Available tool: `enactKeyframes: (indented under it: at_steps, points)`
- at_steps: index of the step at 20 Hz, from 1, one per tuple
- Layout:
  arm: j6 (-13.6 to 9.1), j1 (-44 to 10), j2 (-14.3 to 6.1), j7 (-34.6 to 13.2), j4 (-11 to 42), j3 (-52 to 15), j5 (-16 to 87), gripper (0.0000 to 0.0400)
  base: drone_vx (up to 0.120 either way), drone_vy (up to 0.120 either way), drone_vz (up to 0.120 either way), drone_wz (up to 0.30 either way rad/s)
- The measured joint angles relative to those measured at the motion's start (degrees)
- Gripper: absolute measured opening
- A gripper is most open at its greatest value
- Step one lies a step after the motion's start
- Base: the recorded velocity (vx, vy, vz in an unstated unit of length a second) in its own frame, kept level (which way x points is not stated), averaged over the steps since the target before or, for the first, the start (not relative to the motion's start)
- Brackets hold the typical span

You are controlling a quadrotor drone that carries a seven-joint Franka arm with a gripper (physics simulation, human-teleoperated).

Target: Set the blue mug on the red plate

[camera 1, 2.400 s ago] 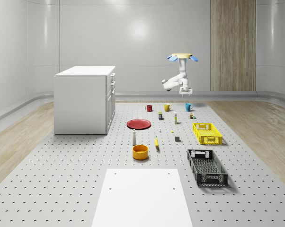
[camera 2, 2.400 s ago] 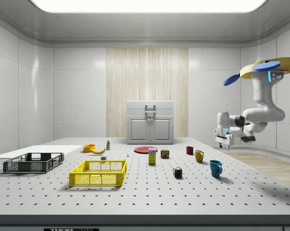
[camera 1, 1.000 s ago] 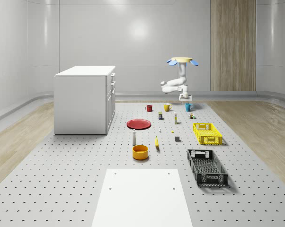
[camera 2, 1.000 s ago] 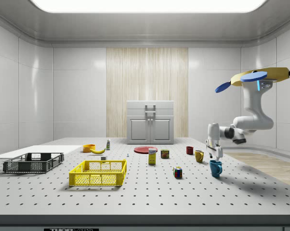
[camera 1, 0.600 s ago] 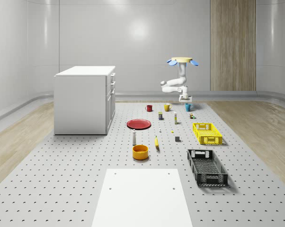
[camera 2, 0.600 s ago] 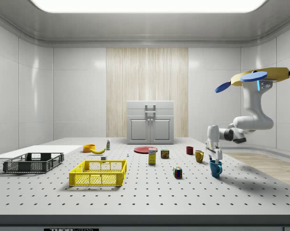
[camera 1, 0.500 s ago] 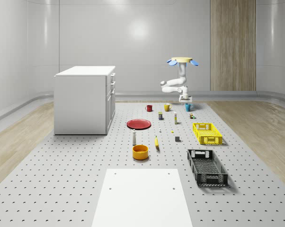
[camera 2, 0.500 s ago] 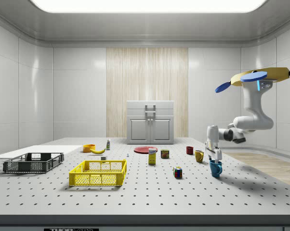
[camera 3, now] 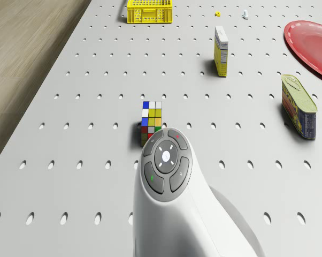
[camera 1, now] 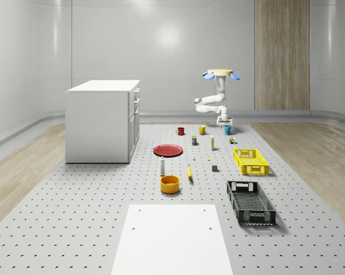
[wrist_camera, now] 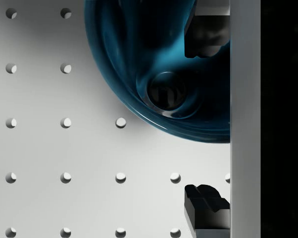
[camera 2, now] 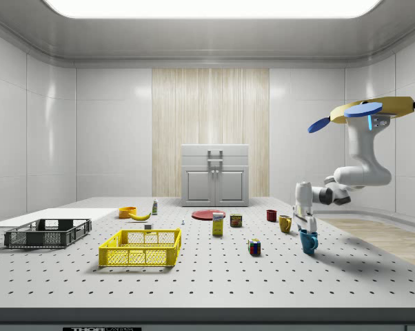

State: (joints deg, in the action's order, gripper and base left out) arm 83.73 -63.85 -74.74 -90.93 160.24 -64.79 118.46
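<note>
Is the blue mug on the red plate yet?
No, the blue mug stands on the table, far from the red plate, under the gripper.

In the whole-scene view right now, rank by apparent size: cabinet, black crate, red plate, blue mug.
1. Cabinet, largest by far.
2. Black crate, though it sits nearest the camera.
3. Red plate.
4. Blue mug, smallest, and farthest back, beneath the gripper.

blue mug [camera 2: 308, 241] upright near table's far edge, glossy teal inside. red plate [camera 1: 168, 150] flat, round, nearer table middle, well apart from mug.
</note>
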Motion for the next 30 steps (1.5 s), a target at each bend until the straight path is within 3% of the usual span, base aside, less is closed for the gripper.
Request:
enactKeyframes:
  at_steps: [3, 8, 15, 30]
  points:
    - [0.4, -0.2, -0.3, -0.1, -0.1, 0.1, 0.0, 0.0194, 0.0, 0.0, 0.0, 0.0]
    - [1.0, -0.5, -0.9, -0.3, -0.3, 0.1, -0.2, 0.0127, 0.0, 0.0, 0.0, 0.0]
    - [0.9, -0.8, -1.4, -0.8, 0.1, -1.4, -1.8, 0.0105, 0.006, -0.006, 0.029, 0.0]
    - [0.9, -1.6, -2.9, -1.8, 1.0, -5.0, -5.6, 0.01, 0.12, -0.12, 0.12, 0.0]
